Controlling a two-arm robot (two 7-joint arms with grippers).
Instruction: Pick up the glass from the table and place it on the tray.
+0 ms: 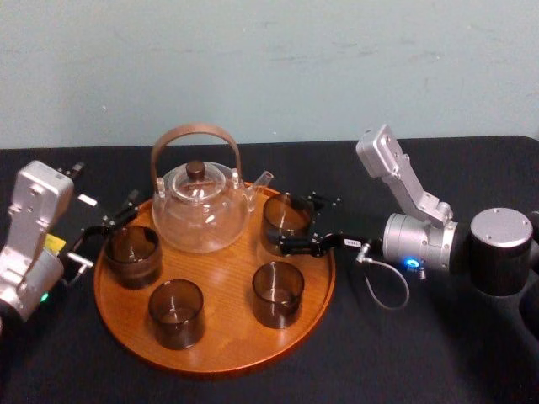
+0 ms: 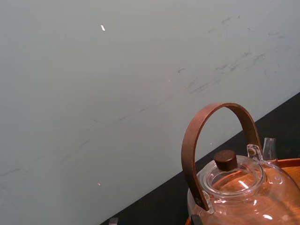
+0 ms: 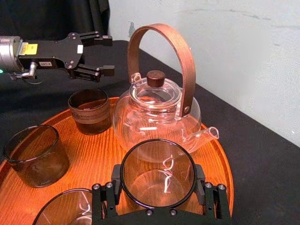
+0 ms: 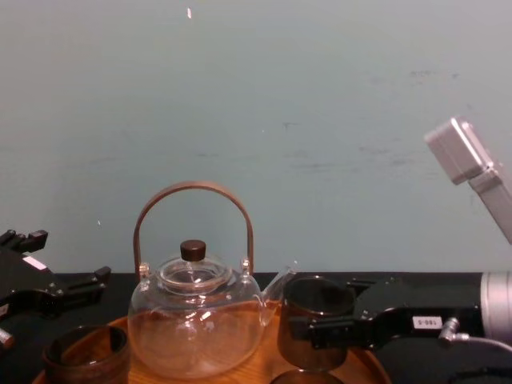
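A smoky brown glass (image 1: 285,220) (image 3: 158,178) (image 4: 316,320) is at the back right of the round wooden tray (image 1: 219,286) (image 3: 103,154). My right gripper (image 1: 307,223) (image 3: 158,185) (image 4: 320,330) is shut on it, one black finger pressing each side. I cannot tell whether its base touches the wood. My left gripper (image 1: 114,220) (image 3: 96,56) (image 4: 60,260) stands open at the tray's back left edge, just behind another glass (image 1: 132,255) (image 3: 90,111) and holding nothing.
A clear glass teapot (image 1: 202,206) (image 2: 239,187) (image 3: 157,112) (image 4: 196,320) with a brown hoop handle stands at the tray's back middle, its spout toward the held glass. Two further glasses (image 1: 177,313) (image 1: 278,293) sit at the tray's front. Black cloth table (image 1: 421,353) surrounds the tray.
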